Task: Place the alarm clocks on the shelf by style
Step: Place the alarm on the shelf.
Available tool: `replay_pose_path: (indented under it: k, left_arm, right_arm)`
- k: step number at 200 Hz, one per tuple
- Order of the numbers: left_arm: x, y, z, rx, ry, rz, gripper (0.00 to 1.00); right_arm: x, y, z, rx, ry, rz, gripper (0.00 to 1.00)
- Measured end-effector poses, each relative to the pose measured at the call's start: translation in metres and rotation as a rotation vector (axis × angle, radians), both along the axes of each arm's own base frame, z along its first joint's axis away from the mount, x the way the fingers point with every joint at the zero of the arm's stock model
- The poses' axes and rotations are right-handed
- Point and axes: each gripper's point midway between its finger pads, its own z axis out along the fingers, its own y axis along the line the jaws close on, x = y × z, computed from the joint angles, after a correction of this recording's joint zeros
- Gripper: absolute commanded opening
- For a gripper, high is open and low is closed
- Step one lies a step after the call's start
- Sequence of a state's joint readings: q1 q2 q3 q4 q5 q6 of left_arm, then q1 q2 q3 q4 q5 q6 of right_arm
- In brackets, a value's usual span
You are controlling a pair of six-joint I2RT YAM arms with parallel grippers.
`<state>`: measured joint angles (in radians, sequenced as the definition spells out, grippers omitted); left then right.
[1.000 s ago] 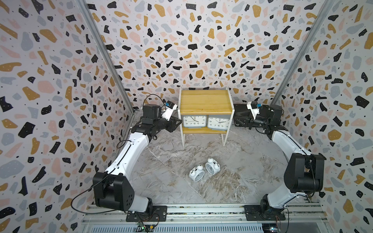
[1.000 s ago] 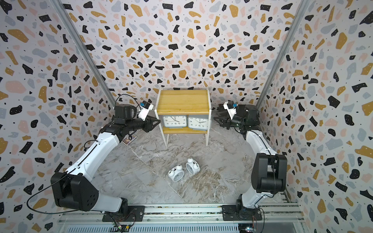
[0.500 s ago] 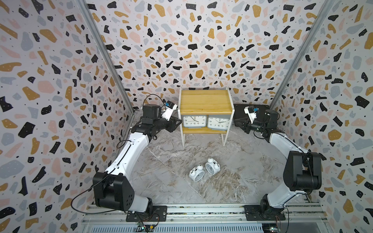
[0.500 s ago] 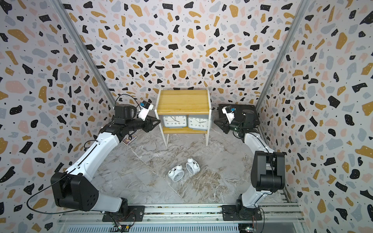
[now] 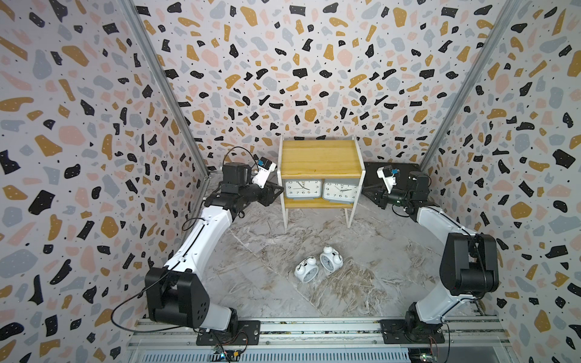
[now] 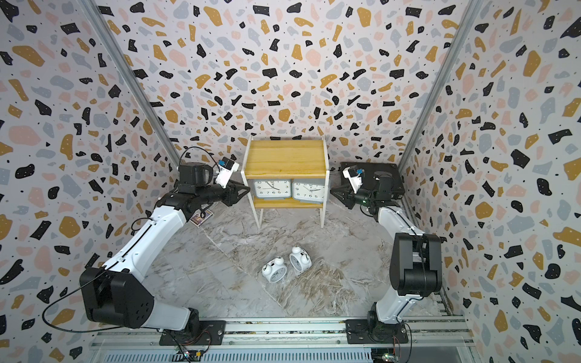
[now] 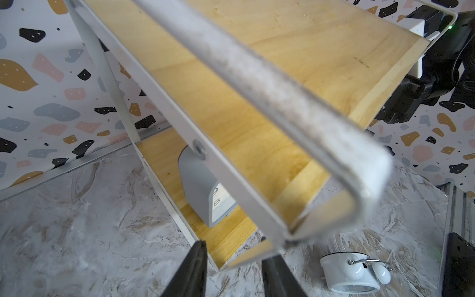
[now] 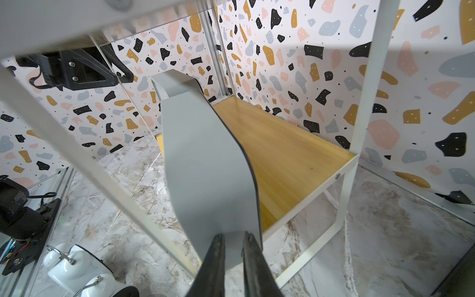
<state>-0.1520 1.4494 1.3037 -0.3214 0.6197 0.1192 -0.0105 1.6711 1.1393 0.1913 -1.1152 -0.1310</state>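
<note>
The shelf (image 5: 320, 157) (image 6: 284, 157) stands at the back centre. Two grey alarm clocks (image 5: 303, 188) (image 5: 341, 191) sit side by side on its lower board, the right one slightly tilted. Two white twin-bell alarm clocks (image 5: 306, 268) (image 5: 330, 259) lie on the floor in front. My left gripper (image 7: 236, 250) (image 5: 278, 191) is open, astride the shelf's front left post. My right gripper (image 8: 233, 235) (image 6: 334, 190) is at the shelf's right side. Its fingers are nearly together, tips against the right grey clock's side (image 8: 205, 154), and hold nothing.
A flat black case (image 5: 405, 169) lies at the back right behind the right arm. A small card (image 6: 201, 217) lies on the floor under the left arm. Patterned walls close in on three sides. The arms' rail (image 5: 314, 327) runs along the front.
My right gripper has dropped a little toward the shelf's right side and its jaws have narrowed. The left arm and the clocks on the floor have not moved.
</note>
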Motion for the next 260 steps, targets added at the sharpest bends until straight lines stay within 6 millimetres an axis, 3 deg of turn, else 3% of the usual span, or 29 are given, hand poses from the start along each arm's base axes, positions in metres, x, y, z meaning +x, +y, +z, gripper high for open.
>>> replay_pose_path:
  k: [142,215,260]
  left_arm:
    - [0.0,0.0,-0.001,0.0,0.003,-0.001,0.38]
    - [-0.002,0.0,-0.003,0.003,0.015,0.0,0.43]
    - [-0.005,0.001,0.001,0.005,0.006,-0.001,0.49]
  right_arm:
    - [0.006,0.006,-0.006,0.0,0.019,0.01,0.25]
    - [0.007,0.003,-0.009,-0.022,0.034,-0.022,0.57]
    - [0.004,-0.011,0.007,-0.039,0.001,-0.075,0.69]
